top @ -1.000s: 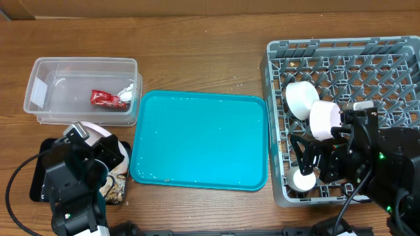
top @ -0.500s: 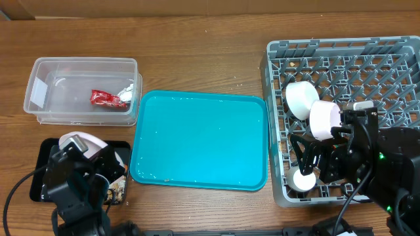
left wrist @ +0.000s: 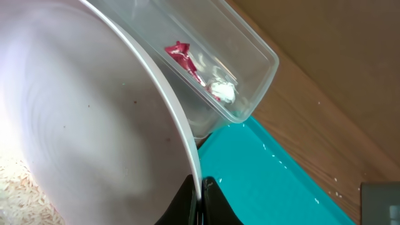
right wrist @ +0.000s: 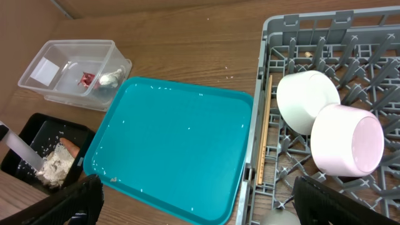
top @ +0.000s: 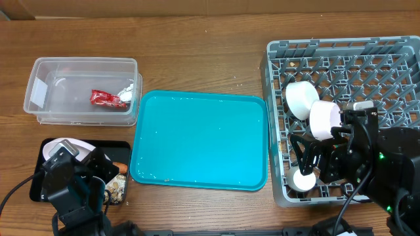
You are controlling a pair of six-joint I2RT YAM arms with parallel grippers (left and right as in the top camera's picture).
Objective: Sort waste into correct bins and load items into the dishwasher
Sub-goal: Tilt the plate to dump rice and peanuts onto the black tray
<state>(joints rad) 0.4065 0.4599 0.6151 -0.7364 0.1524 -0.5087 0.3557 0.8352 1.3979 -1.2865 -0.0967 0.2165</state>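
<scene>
So, starting at about 8 o'clock on the table: the left end effector (left wrist: pixel 200 197) was pinched tight on the rim of a white plate (left wrist: pixel 81 125), holding it tipped on edge over the black bin (top: pixel 46 147). My guess is that was to let leftovers slide off, since there was already a heap of food scraps (top: pixel 117 187) down in that bin. Up at 10 o'clock sat the clear bin (top: pixel 39 69) with a red wrapper (top: pixel 102 98) and a crumpled white bit beside it, so that one looked like the dry-trash side. It had a white label (top: pixel 38 94), but I couldn't read anything on it, and the wrapper's print was way too small too. The teal tray (top: pixel 197 141) lay in the middle with only crumbs and droplets on it. Over at 3 o'clock was the grey dish rack (top: pixel 341 49), with a white bowl (top: pixel 300 98) and a pink bowl (top: pixel 323 120) tilted on their sides against the tines, touching each other, presumably so they'd drain. The right end effector (right wrist: pixel 197 181) hung over the rack's near corner with its fingers spread wide, gripping nothing. The plate looked like the last dish headed for the rack.
</scene>
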